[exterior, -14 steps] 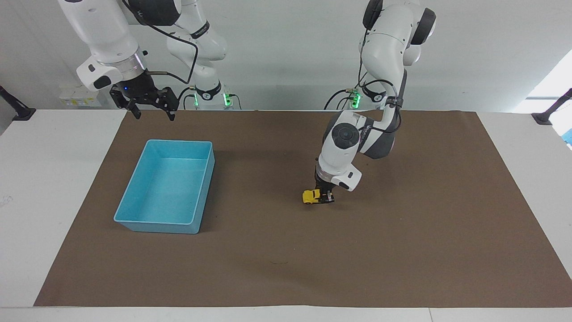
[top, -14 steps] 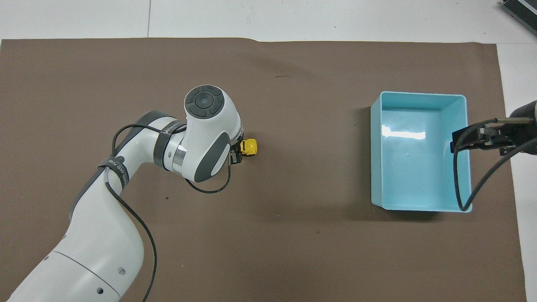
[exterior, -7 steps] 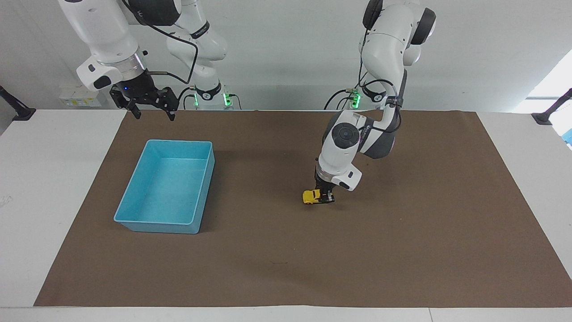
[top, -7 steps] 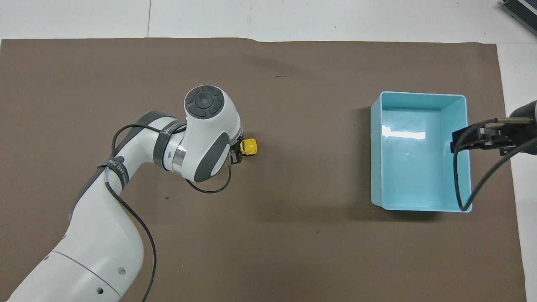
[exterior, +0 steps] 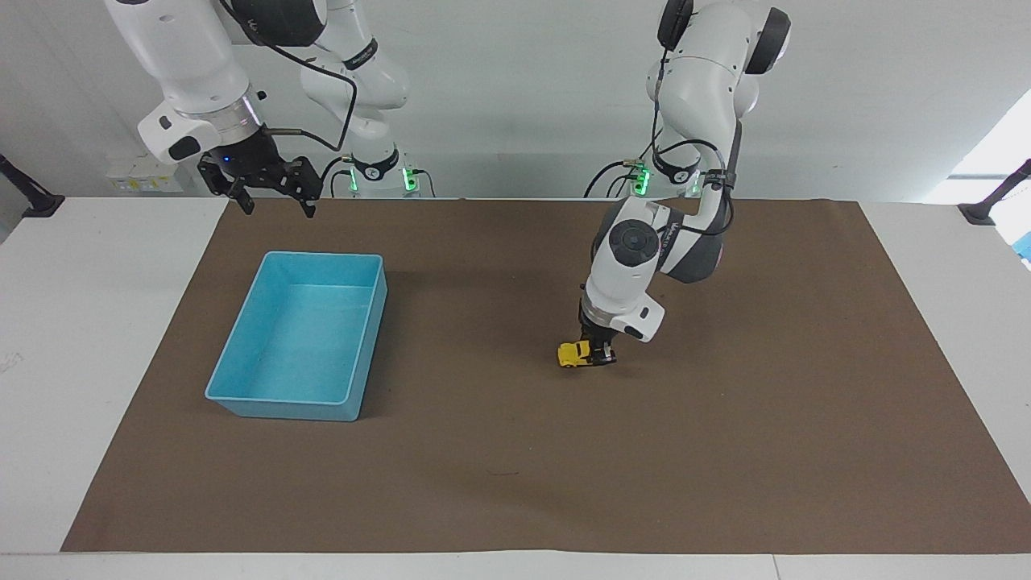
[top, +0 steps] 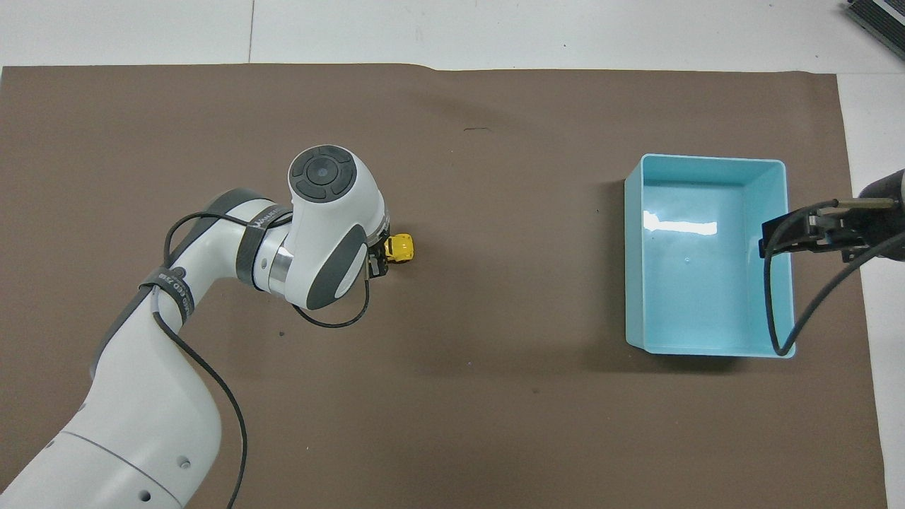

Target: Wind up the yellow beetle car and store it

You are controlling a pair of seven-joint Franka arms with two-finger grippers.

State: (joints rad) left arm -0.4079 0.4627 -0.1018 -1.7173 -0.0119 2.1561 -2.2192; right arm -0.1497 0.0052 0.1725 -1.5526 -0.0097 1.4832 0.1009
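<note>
You are winding the yellow beetle car (exterior: 574, 354) along the brown mat (exterior: 725, 451): your left gripper (exterior: 600, 357) is clamping its rear. Next, let it go; your right gripper (exterior: 274, 196) is waiting spread wide.

The table is seen by one camera from high across it, facing the robots, with the blue tray (exterior: 298, 338) toward the right arm's end. From steeply above the robots' end it is seen again, looking forward. The brown mat (top: 495, 396), the tray (top: 707, 346) and the toy car (top: 401, 247) are shared by both views.
</note>
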